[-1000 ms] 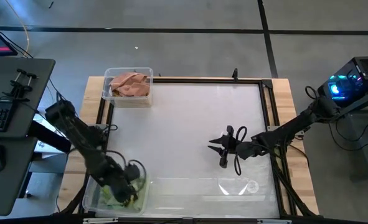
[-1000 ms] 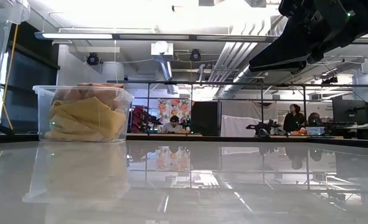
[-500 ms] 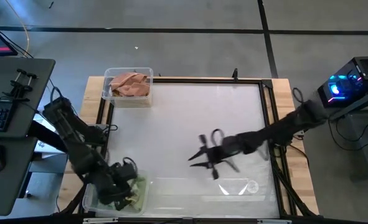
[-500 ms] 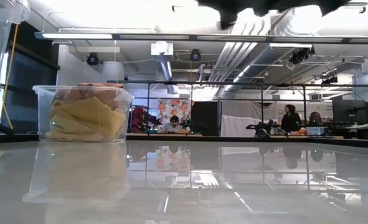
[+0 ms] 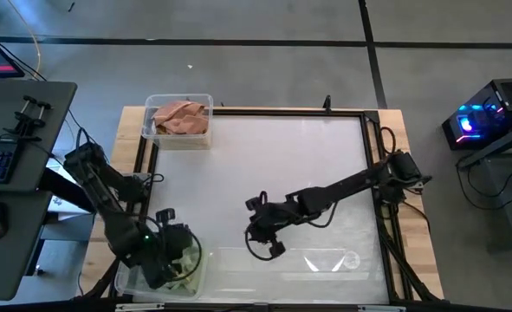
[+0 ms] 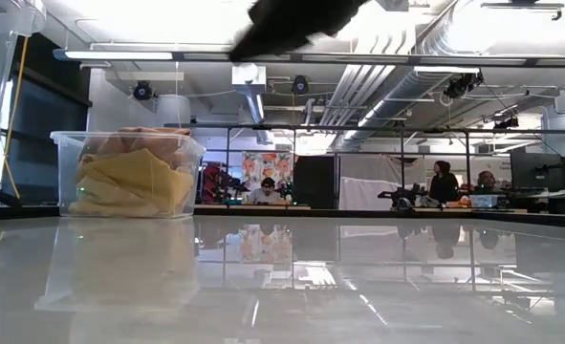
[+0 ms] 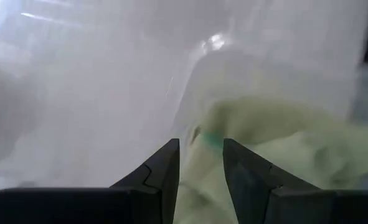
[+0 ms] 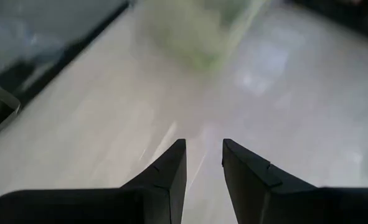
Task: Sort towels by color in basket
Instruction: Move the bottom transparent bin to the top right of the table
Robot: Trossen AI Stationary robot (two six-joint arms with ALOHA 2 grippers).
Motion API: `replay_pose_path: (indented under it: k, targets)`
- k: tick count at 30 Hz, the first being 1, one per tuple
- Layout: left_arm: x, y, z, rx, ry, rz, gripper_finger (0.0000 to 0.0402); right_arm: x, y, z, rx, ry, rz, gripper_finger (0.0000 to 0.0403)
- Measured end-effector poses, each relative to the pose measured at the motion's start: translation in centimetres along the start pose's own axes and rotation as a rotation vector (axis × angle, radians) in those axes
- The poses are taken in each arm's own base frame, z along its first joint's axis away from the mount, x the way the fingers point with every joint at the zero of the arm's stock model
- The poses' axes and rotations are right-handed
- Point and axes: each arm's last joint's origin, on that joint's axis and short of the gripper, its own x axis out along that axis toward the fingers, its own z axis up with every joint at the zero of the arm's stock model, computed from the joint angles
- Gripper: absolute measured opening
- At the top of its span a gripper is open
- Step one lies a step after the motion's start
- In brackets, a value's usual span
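Two bins, sorted by colour: left gripper [image 5: 171, 260], jaws parted, above near-left green-towel bin [image 5: 127, 276]; right gripper [image 5: 262, 232], jaws parted, empty, mid-table; far-left bin [image 5: 149, 130] holds peach towels [image 5: 181, 117].

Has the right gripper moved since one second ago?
Yes. The right gripper has moved left across the table, toward the bin of green towels.

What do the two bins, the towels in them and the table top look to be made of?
Far bin and near bin: likely clear plastic, since their contents show through the walls. Yellow towel, peach towels and green towels: soft matte cloth, folded and rumpled. Table top: smooth, glossy white surface, material unclear; it mirrors the room and ceiling lights.
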Motion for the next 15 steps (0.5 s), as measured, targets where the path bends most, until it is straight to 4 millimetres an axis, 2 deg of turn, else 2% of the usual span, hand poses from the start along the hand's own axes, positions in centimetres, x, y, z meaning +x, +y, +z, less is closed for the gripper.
replay_pose_path:
  k: [4,9,15]
  targets:
    - [0.7,0.6,0.0,0.063,0.094,0.062,0.0108,-1.0,0.7,-1.3,0.035,0.101,0.033,0.0099]
    - [1.2,1.3,0.6,0.087,0.117,0.106,0.0108,-3.8,1.7,-3.9,0.089,0.125,0.049,0.0099]
    - [2.5,2.0,0.8,0.148,0.143,0.130,0.0108,-7.9,3.5,-7.7,0.183,0.023,0.046,0.0099]
